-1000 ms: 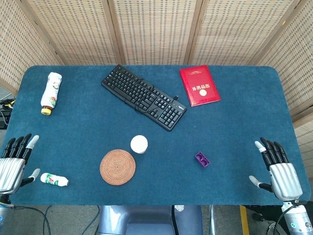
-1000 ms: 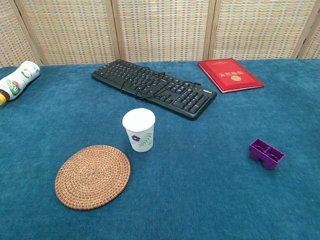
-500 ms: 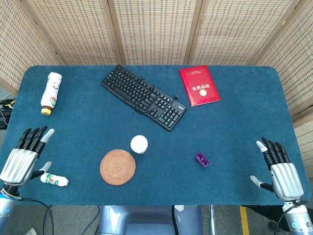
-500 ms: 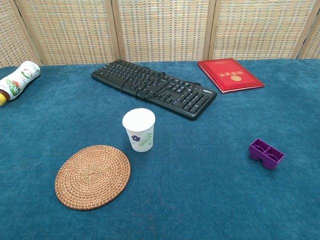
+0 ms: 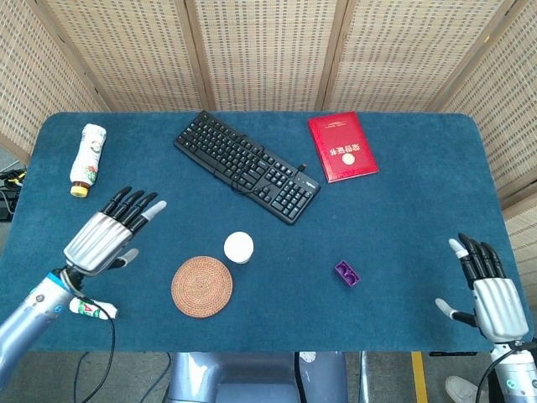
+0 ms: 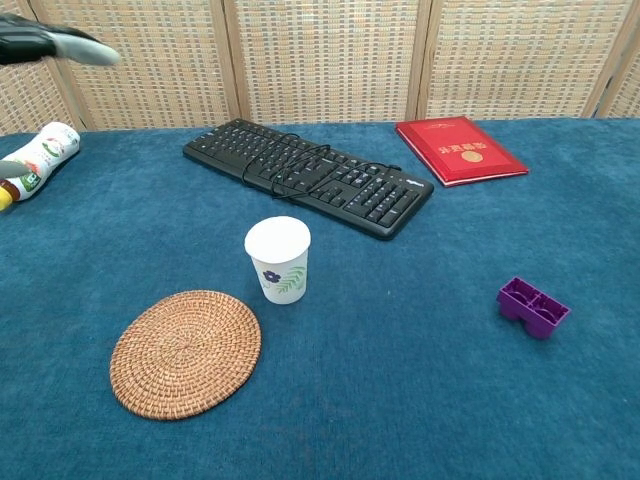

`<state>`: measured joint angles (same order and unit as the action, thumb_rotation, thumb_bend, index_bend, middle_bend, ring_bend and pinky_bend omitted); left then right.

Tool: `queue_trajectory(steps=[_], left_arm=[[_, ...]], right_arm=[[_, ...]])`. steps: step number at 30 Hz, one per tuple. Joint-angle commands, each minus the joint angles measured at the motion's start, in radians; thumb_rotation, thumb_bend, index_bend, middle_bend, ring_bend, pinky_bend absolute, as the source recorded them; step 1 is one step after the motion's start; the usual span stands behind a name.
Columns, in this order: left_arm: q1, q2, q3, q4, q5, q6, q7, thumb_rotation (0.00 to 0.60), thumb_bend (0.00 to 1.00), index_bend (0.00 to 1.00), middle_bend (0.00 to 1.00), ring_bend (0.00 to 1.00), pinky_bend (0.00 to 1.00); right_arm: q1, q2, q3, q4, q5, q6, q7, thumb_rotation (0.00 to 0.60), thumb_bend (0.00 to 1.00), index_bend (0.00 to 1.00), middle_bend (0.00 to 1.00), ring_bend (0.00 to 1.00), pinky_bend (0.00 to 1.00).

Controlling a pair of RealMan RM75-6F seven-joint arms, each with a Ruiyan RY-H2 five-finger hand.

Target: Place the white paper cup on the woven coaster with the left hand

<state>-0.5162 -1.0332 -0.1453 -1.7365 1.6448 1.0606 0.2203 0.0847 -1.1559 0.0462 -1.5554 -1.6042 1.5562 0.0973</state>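
The white paper cup (image 5: 238, 247) (image 6: 279, 259), printed with a small flower, stands upright near the table's middle. Touching nothing, the round woven coaster (image 5: 201, 286) (image 6: 185, 351) lies just to its front left. My left hand (image 5: 107, 235) hovers well to the left of both, fingers spread and empty; in the chest view only its fingertips (image 6: 60, 42) show at the top left corner. My right hand (image 5: 488, 287) stays at the table's front right edge, fingers apart, holding nothing.
A black keyboard (image 5: 247, 165) lies diagonally behind the cup, with a red booklet (image 5: 341, 146) to its right. A bottle (image 5: 86, 158) lies at the far left, a small bottle (image 5: 92, 308) at the front left edge, and a purple block (image 5: 346, 273) right of the cup.
My left hand has risen from the front left edge and moved right and forward toward the cup. My right hand has slid slightly to the right.
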Motion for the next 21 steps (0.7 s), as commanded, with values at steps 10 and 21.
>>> queue_trajectory(steps=[10,21], left_arm=[[-0.234,-0.124,-0.069,-0.037,-0.214,-0.275,0.185,0.600,0.27,0.00,0.00,0.00,0.00],[-0.349,-0.184,-0.046,-0.056,-0.436,-0.360,0.396,0.600,0.27,0.00,0.00,0.00,0.00]], right_arm=[[0.006,-0.003,0.006,0.027,0.022,-0.022,0.046,0.600,0.08,0.03,0.00,0.00,0.00],[0.002,0.001,0.013,0.053,0.046,-0.027,0.106,0.600,0.08,0.03,0.00,0.00,0.00]])
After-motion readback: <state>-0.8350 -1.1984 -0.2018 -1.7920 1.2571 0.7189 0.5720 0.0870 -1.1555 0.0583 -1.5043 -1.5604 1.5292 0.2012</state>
